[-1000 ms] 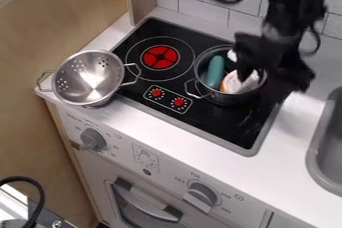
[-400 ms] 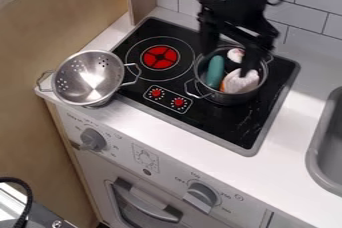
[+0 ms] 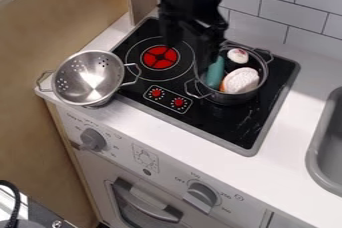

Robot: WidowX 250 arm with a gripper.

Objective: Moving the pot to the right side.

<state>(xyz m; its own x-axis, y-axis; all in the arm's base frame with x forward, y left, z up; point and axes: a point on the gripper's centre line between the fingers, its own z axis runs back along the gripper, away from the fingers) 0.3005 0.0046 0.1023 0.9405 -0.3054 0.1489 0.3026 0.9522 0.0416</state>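
The black gripper (image 3: pixel 190 48) hangs open over the stove, its two fingers spread apart, one above the left burner and the other by the left rim of the pot. The dark metal pot (image 3: pixel 230 98) stands on the stove's right half, with a handle at its front left and another at its back right. In it lie a teal oblong item (image 3: pixel 214 74), a white piece (image 3: pixel 241 80) with orange beneath, and a small white round item (image 3: pixel 238 55). Part of the pot's back left rim is hidden behind the gripper.
A silver colander (image 3: pixel 88 79) sits at the counter's left edge, partly over the stove's corner. The left burner (image 3: pixel 160 57) is red. A grey sink (image 3: pixel 327 144) lies at the right, the tiled wall (image 3: pixel 280 7) behind, and a wooden panel (image 3: pixel 60 22) on the left.
The gripper has moved left, from over the pot's right side to its left side, uncovering the pot's contents and back right handle. The pot and colander have stayed put.
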